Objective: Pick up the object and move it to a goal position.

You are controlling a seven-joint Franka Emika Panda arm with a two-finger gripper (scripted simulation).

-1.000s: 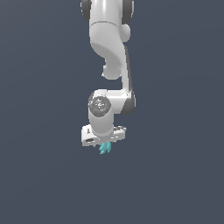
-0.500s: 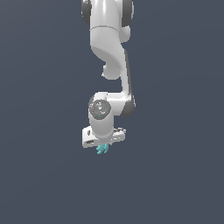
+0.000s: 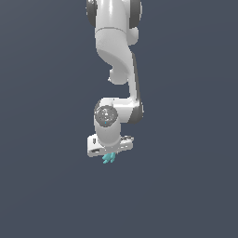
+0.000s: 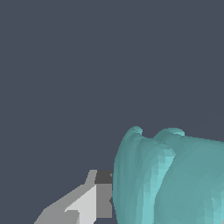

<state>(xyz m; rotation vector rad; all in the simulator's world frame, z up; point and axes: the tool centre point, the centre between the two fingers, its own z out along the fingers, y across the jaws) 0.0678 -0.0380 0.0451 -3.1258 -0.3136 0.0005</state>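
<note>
One white arm (image 3: 116,69) hangs down the middle of the exterior view, its gripper (image 3: 109,157) pointing downward and clamped on the teal object (image 3: 109,158), which pokes out just below it. Up close, one finger (image 4: 94,199) presses against the object's ridged lobes.

The object (image 3: 109,158) is a tiny teal item. In the exterior view it sits just below the centre of the frame, only its lower lobes showing as short turquoise prongs pointing downward. In the wrist view the object (image 4: 170,179) fills the lower right of the frame: smooth, rounded, overlapping lobes with ridged folds between them, two humped tips at its upper edge, running past the frame's border.
</note>
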